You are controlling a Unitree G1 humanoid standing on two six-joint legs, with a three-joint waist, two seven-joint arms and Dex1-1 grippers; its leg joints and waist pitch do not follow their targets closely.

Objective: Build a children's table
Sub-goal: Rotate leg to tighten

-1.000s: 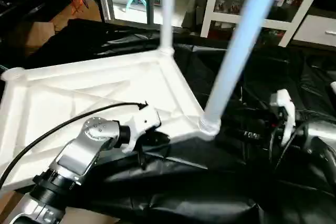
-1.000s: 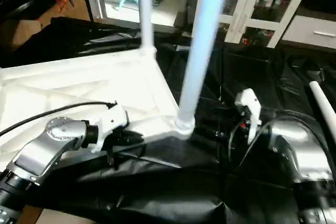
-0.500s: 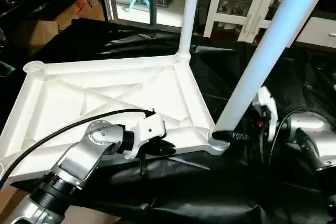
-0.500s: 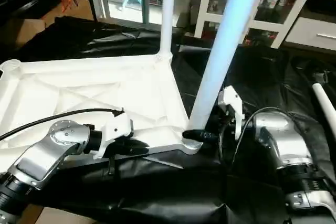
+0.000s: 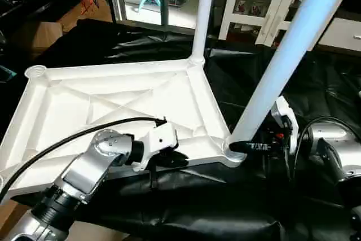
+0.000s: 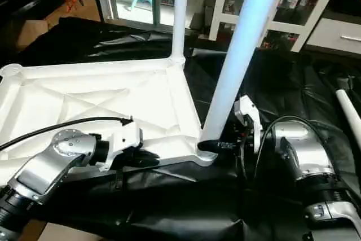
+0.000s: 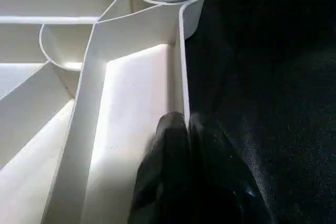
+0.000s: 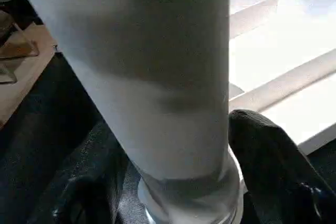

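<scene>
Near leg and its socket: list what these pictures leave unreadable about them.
- Near leg: its upper end is cut off by the top edge in both eye views.
- How deep it sits in the corner socket: the right gripper and the leg itself cover the joint.
- Right wrist view: the leg stands so close that it blocks what lies behind it.
- Left gripper on the tabletop rim: its own fingers hide the contact.

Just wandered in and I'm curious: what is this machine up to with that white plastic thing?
It is building a small table. The tabletop lies upside down on black sheeting, with two legs standing in corner sockets. The left pincer is shut on the tabletop's rim, steadying it. The right pincer sits around the near leg's base.
</scene>
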